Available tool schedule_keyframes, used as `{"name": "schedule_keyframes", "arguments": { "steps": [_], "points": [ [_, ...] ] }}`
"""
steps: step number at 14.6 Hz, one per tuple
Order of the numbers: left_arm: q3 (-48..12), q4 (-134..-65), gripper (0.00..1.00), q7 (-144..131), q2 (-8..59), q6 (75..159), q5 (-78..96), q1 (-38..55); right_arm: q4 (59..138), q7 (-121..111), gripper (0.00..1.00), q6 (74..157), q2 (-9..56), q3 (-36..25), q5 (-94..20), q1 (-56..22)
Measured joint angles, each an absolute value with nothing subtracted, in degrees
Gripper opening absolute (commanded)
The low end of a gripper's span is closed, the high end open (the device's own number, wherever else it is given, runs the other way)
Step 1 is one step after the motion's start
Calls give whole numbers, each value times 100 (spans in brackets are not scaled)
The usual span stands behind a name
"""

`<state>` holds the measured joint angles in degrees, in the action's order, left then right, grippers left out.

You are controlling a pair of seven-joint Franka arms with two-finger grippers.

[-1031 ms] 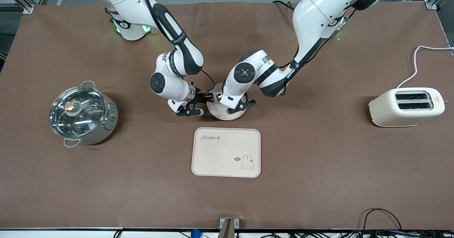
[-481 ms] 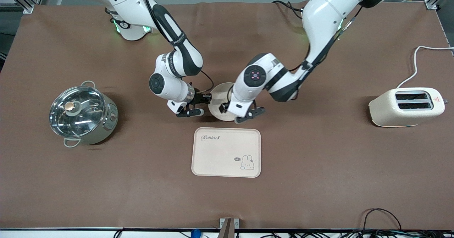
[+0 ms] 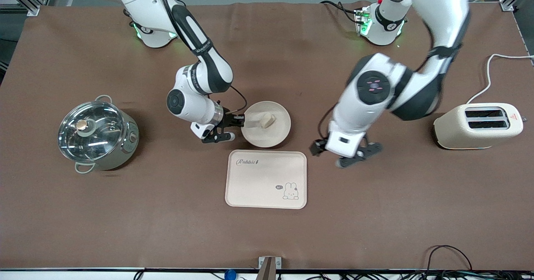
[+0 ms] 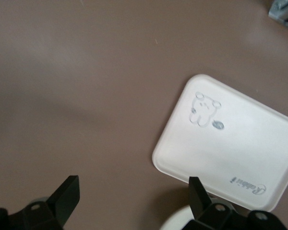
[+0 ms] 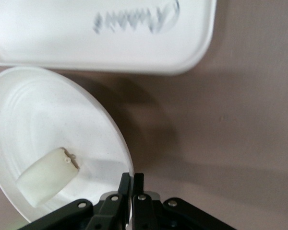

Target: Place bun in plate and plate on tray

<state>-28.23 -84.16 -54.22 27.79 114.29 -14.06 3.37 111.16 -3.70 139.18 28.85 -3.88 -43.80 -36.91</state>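
Observation:
The plate [image 3: 280, 134] is held just above the table, farther from the front camera than the tray [image 3: 258, 184] and close beside it. The bun [image 3: 267, 120] lies in the plate. My right gripper [image 3: 240, 123] is shut on the plate's rim at the side toward the right arm's end. The right wrist view shows its fingers [image 5: 132, 181] pinching that rim, with the bun [image 5: 48, 176] in the plate [image 5: 33, 115] and the tray [image 5: 62, 33] next to it. My left gripper [image 3: 346, 155] is open and empty, in the air beside the tray toward the left arm's end. Its wrist view shows the gripper [image 4: 132, 196] and the tray [image 4: 240, 148].
A steel pot with a glass lid [image 3: 96, 134] stands toward the right arm's end. A cream toaster [image 3: 479, 125] with a white cord stands toward the left arm's end. Brown cloth covers the table.
My left arm has swung away from over the plate toward its own end of the table, uncovering the bun in the plate. My right gripper has stayed on the rim.

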Motion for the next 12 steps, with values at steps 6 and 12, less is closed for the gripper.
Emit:
{"name": "schedule_keyframes", "arguments": {
  "steps": [6, 12],
  "points": [
    [-2818, -8192, 100, -2940, 1889, 10518, -1417, -928, 9139, -247, 0, 12310, 3743, -716, -3908, -3183],
    [-2826, -8180, 100, -1822, 1059, 9603, -1326, -1292, 6905, 352, 0, 11716, 5302, -730, -3895, -2599]
  ]
}}
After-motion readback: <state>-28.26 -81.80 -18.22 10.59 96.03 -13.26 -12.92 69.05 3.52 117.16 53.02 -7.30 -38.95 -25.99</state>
